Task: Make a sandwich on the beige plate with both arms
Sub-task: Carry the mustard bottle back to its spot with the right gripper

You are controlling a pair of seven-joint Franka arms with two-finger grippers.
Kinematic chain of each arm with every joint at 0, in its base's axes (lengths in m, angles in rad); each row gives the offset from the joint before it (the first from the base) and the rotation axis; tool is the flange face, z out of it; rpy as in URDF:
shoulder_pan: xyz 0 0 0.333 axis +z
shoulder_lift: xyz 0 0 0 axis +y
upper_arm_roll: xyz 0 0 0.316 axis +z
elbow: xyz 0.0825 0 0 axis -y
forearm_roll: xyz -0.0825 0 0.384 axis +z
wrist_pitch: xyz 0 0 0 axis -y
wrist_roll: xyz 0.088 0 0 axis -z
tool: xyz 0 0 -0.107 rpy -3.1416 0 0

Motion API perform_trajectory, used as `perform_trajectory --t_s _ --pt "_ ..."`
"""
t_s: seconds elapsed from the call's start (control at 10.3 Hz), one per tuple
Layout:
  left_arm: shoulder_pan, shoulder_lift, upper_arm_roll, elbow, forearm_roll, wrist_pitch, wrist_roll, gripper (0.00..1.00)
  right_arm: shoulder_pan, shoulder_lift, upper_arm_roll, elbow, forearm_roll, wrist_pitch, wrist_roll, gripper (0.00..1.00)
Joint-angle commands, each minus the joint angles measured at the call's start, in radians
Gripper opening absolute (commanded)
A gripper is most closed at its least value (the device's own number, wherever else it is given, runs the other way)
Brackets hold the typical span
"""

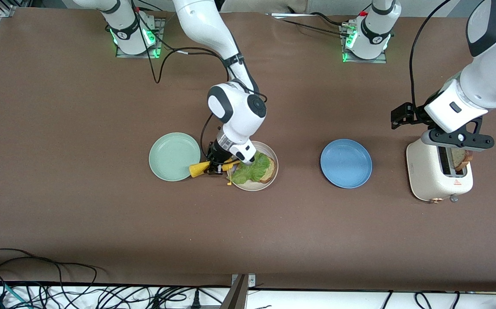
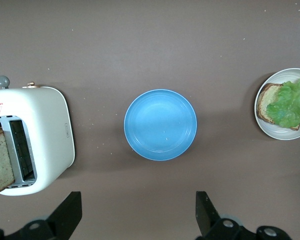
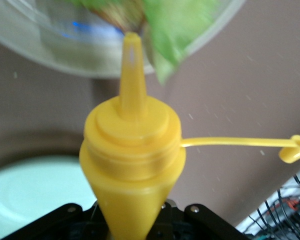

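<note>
On the brown desk (image 1: 59, 214), going across the front view, a mint plate (image 1: 174, 156) lies toward my right arm's end. Just beside it, my right gripper (image 1: 216, 165) is clenched on a yellow squeeze bottle (image 1: 199, 168), held on its side with the nozzle aimed at the beige plate (image 1: 273, 171), most likely to squirt sauce onto the filling. Its loose cap (image 3: 295, 148) dangles from a thin strap. On the beige plate sits the half-built sandwich: one bread slice (image 1: 268, 171) with a lettuce leaf (image 1: 252, 170) laid over it, no top slice yet.

Next comes a blue plate (image 1: 346, 163), with nothing on it. Toward my left arm's end stands a cream toaster (image 1: 439, 178) with a bread slice (image 1: 462, 159) poking up from its slot. My left gripper (image 2: 140, 217) hangs over the toaster, fingers spread wide and grasping nothing, probably placed to lift that slice as the sandwich's top.
</note>
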Motion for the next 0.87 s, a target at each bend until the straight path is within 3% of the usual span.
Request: perform_trajectory --t_s 0.0,0.39,0.78 --pt "-0.006 0.011 0.006 0.027 -0.013 -0.009 0.010 1.00 -0.070 -0.130 -0.034 -0.010 0.124 -0.063 -0.167 0.00" --pt "-0.006 0.011 0.006 0.027 -0.013 -0.009 0.010 1.00 -0.257 -0.287 -0.045 -0.087 0.381 -0.125 -0.459 0.00" --pt "0.054 0.011 0.015 0.012 -0.005 -0.024 0.008 1.00 -0.395 -0.338 -0.074 -0.278 0.773 -0.125 -0.845 0.00"
